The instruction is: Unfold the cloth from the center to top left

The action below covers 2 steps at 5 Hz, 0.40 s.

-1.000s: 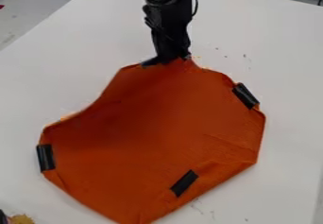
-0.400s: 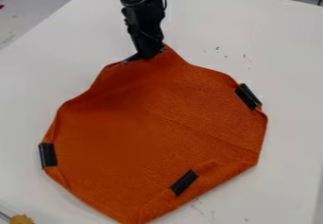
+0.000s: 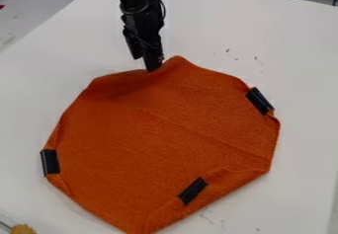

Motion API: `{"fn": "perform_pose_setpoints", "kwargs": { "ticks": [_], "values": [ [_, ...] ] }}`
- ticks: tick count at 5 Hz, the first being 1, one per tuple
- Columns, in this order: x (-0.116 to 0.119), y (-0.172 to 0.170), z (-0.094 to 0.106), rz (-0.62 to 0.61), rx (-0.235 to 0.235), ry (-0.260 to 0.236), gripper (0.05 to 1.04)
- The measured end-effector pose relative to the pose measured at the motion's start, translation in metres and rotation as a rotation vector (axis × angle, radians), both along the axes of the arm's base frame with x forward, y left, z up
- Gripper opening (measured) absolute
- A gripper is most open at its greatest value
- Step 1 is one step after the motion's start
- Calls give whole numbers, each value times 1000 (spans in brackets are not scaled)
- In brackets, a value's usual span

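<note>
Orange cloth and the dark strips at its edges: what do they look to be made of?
The orange cloth looks like a woven or felted fabric with a matte, slightly fuzzy finish, judging by its fine surface grain and soft creases. The dark strips are probably tape, perhaps plastic or fabric-backed: flat, straight-edged, with a faint sheen.

There was one black gripper (image 3: pixel 152 69) and, at its tip and spreading below, one orange cloth (image 3: pixel 158 124). Three black strips marked the cloth: one (image 3: pixel 259 100) right of the tip and somewhat below, one (image 3: pixel 50 162) below left, one (image 3: pixel 192 191) below right. One white tabletop (image 3: pixel 218 20) lay under the tip. One yellowish lump (image 3: pixel 23 229) sat well apart, below left. Several dark specks (image 3: pixel 228 50), too small to count surely, dotted the tabletop right of the tip.
</note>
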<state>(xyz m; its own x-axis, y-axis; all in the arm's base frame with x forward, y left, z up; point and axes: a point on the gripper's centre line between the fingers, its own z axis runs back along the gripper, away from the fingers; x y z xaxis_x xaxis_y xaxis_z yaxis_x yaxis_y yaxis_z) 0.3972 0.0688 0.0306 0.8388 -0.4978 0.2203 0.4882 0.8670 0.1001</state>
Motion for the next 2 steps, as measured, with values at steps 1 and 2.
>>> {"fn": "perform_pose_setpoints", "kwargs": {
  "ticks": [1, 2],
  "values": [
    [15, 11, 8, -14, 81, -34, 1012],
    [28, 11, 20, -42, 120, -48, 1008]
  ]
}}
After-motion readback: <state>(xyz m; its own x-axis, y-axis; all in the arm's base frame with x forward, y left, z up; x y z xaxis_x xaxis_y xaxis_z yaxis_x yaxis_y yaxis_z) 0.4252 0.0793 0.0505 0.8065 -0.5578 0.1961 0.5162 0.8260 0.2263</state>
